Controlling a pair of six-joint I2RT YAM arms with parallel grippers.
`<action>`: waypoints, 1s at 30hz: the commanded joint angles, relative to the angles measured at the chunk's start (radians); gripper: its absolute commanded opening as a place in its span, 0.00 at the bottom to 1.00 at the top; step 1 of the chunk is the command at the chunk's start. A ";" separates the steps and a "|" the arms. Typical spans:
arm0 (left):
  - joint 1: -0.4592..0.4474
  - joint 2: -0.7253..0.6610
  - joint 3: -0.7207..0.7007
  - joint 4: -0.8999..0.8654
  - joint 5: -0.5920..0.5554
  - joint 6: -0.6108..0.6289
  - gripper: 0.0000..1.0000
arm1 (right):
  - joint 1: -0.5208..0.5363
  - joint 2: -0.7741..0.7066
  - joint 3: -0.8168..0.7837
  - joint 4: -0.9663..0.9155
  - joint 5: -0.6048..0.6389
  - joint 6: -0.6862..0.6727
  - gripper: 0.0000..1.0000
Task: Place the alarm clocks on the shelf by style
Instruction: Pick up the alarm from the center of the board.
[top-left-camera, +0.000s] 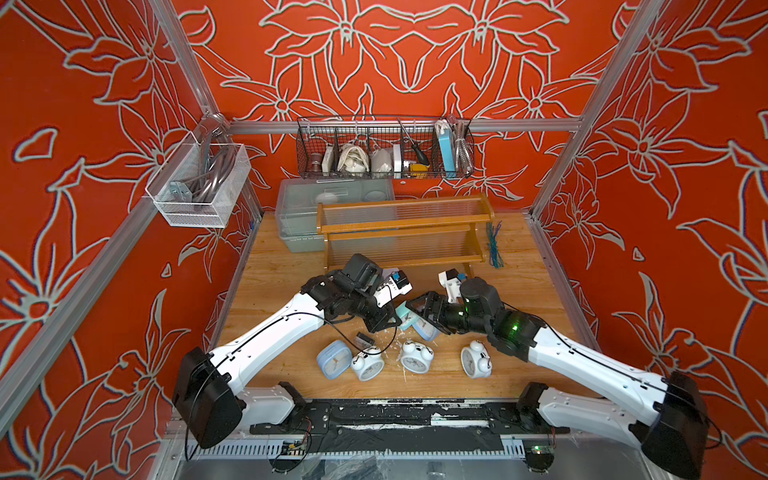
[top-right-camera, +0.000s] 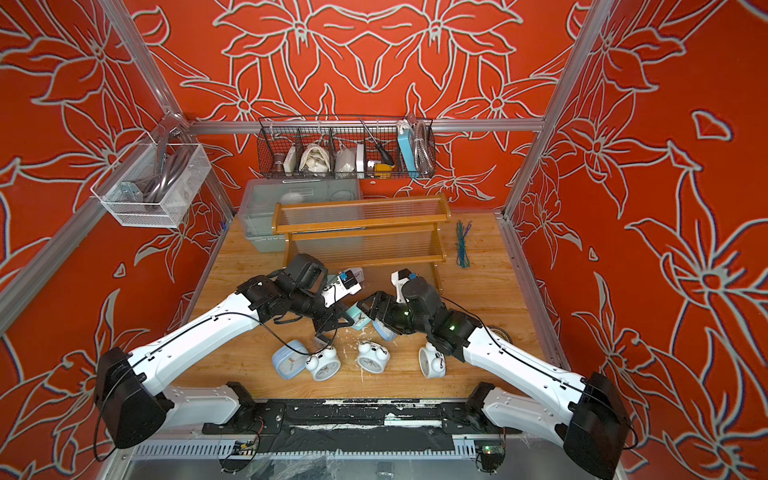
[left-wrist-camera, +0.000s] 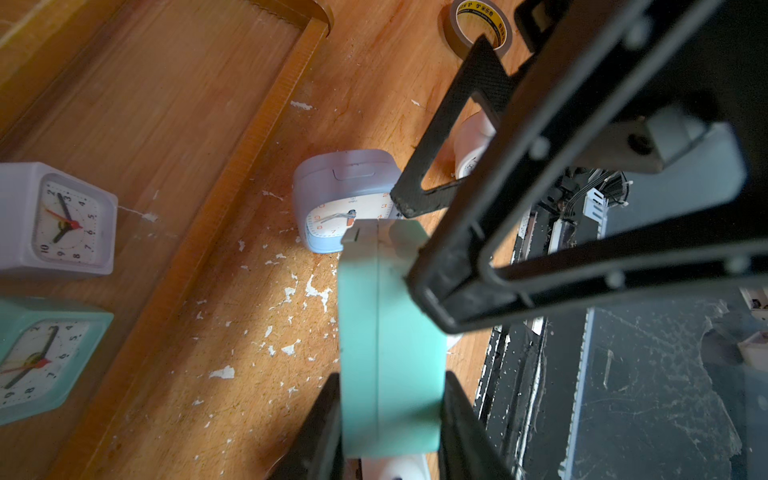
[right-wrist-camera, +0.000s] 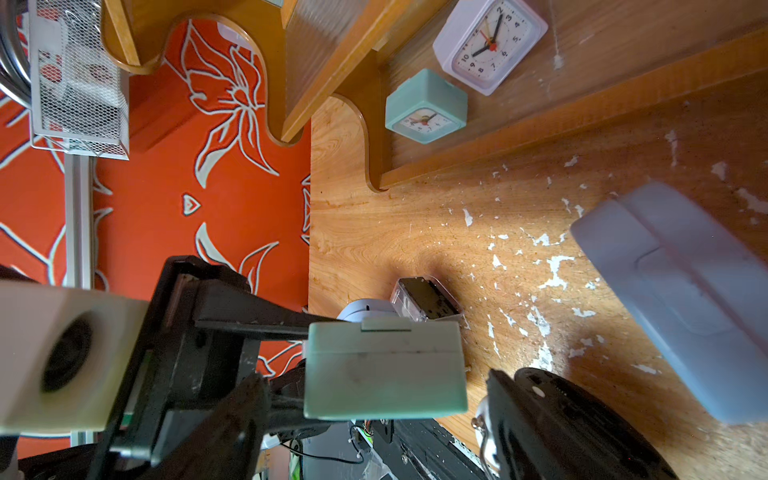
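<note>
In both top views the stereo head looked steeply down from above the arms' bases toward the back wall, taking in the whole worktop (top-left-camera: 274, 266) and the shelf (top-left-camera: 405, 224). Each wrist camera looked from close range at the same teal clock (left-wrist-camera: 388, 345), from opposite sides. Both also caught the shelf's lowest tier, with the lilac cube clock (left-wrist-camera: 58, 220) and another teal cube clock (right-wrist-camera: 424, 106).

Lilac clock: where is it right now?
In the right wrist view the lilac clock sits on the shelf's lowest tier, near its left end, beside a teal clock.
</note>
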 joint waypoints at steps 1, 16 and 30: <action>-0.004 -0.005 0.028 0.006 -0.003 -0.004 0.28 | 0.010 0.007 -0.018 0.045 0.024 0.002 0.84; -0.004 -0.011 0.021 0.010 0.003 0.002 0.29 | 0.020 0.062 -0.042 0.126 -0.017 0.010 0.77; 0.003 -0.022 -0.003 0.010 -0.022 0.029 0.49 | 0.017 0.003 -0.016 0.016 0.110 -0.127 0.55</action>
